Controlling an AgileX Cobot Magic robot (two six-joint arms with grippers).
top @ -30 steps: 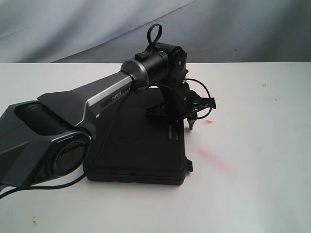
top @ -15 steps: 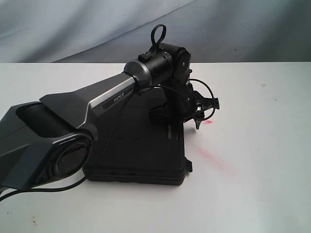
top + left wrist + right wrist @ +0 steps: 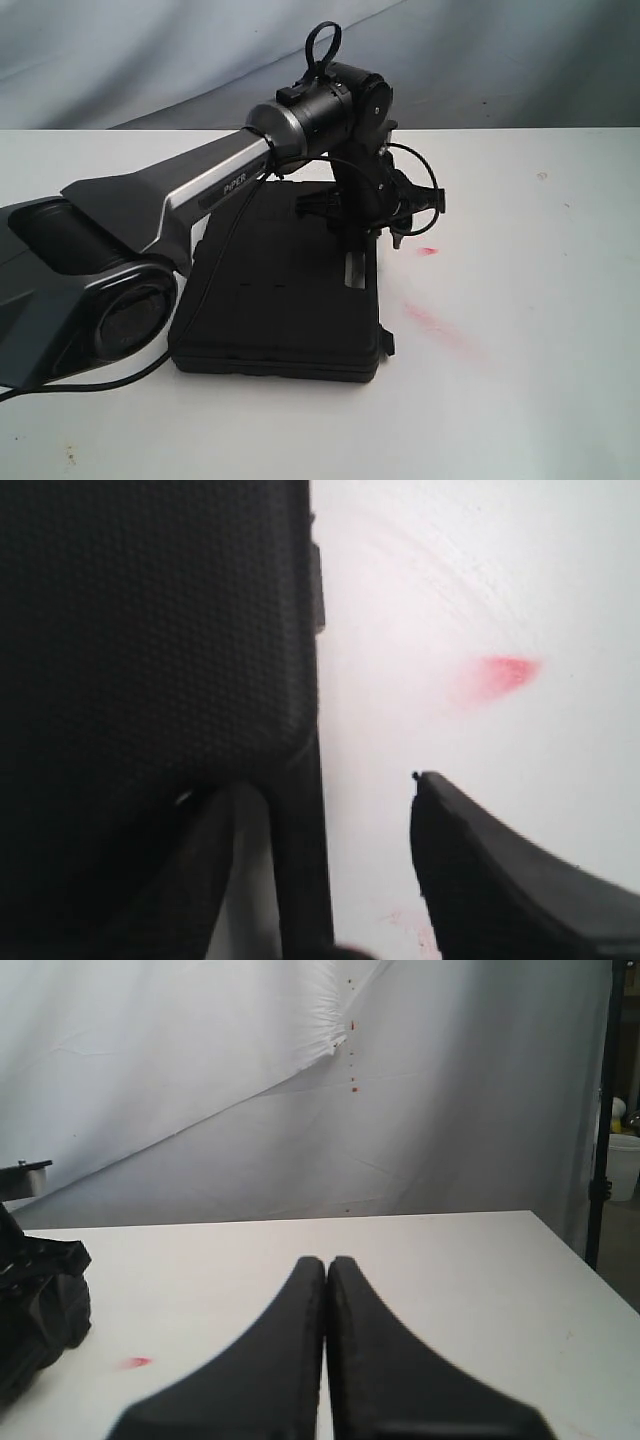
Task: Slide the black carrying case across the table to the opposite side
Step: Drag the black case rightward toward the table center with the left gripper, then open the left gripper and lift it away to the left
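The black carrying case (image 3: 280, 300) lies flat on the white table (image 3: 520, 300), left of the middle. My left gripper (image 3: 385, 238) hangs over the case's right edge near its far corner. In the left wrist view the textured case (image 3: 150, 630) fills one side. That gripper (image 3: 320, 786) is open, with one finger over the case and the other finger (image 3: 480, 880) over the bare table (image 3: 420, 580). The case's rim runs between them. My right gripper (image 3: 327, 1260) is shut and empty, well above the table (image 3: 450, 1260), and is out of the exterior view.
Red smears (image 3: 435, 322) mark the tabletop right of the case, and one small red patch (image 3: 428, 251) sits beside the left gripper. A grey-white cloth backdrop (image 3: 150, 60) hangs behind the table's far edge. A black stand pole (image 3: 600, 1110) rises past the table's end.
The left arm has raised its gripper slightly. The case has barely shifted.
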